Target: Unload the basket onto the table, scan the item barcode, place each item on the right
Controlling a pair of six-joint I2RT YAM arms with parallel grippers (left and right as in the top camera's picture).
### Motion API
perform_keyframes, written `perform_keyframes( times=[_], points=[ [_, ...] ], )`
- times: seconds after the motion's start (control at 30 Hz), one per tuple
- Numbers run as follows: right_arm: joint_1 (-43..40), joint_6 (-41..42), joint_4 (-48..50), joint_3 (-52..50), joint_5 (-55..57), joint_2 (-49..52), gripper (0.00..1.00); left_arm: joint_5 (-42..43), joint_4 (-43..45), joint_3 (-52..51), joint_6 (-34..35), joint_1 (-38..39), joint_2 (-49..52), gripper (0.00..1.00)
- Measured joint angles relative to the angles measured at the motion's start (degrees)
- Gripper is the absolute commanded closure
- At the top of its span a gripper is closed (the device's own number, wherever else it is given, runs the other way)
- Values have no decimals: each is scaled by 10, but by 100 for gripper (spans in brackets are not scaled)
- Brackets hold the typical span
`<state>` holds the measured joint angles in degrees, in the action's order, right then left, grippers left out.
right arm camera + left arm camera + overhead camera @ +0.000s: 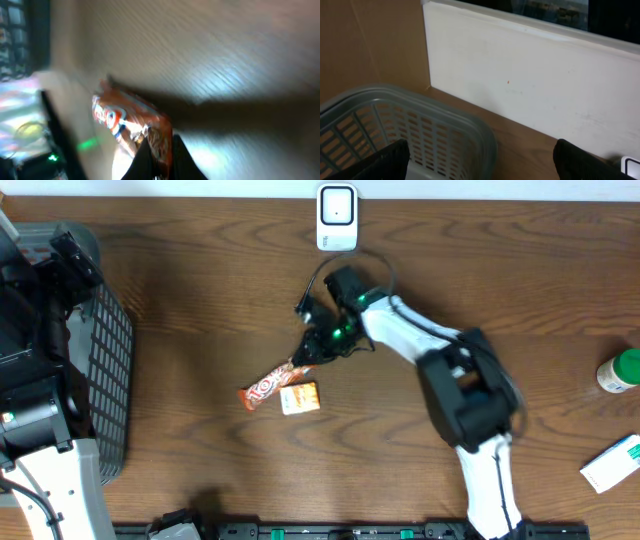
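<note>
Near the middle of the desk (200,290), the right arm (410,330) is reaching away from its base at the front edge and toward the left, bending at the elbow and angling its wrist down at the wood. The right hand (308,358) is pinching together on one end of the candy bar (270,387), an orange wrapper lying slantwise in front of the scanner (337,218) and well apart from it. In the blurred right wrist view, the fingers (190,167) are pressing the crimped end of the wrapper between them, and the rest of the bar is stretching away over the desk. Whether its far end is touching the wood I cannot tell. A small orange packet (300,398) is sitting just beside the bar. At the far left, the left arm (40,380) is hanging over the grey basket (105,350). The left hand (480,167) is standing with its fingers (385,162) wide apart, holding nothing.
</note>
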<state>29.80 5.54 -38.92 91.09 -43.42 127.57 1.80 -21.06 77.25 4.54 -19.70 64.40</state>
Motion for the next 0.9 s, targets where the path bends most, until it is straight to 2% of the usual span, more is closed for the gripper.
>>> perform_keyframes(
  times=[0.1,0.2,0.33,0.53,0.73,0.9],
  points=[
    [-3,-19,-87,-1,115,-130,99,0,0,0,0,0,0,9],
    [-9,-29,-157,8,184,-229,99,0,0,0,0,0,0,9],
    [-18,-30,-261,10,295,-305,99,0,0,0,0,0,0,9],
    [-16,16,-356,6,492,-311,99,0,0,0,0,0,0,9],
    [0,96,-349,3,636,-306,99,0,0,0,0,0,0,9],
    [45,127,-351,3,693,-284,98,0,0,0,0,0,0,9]
  ],
)
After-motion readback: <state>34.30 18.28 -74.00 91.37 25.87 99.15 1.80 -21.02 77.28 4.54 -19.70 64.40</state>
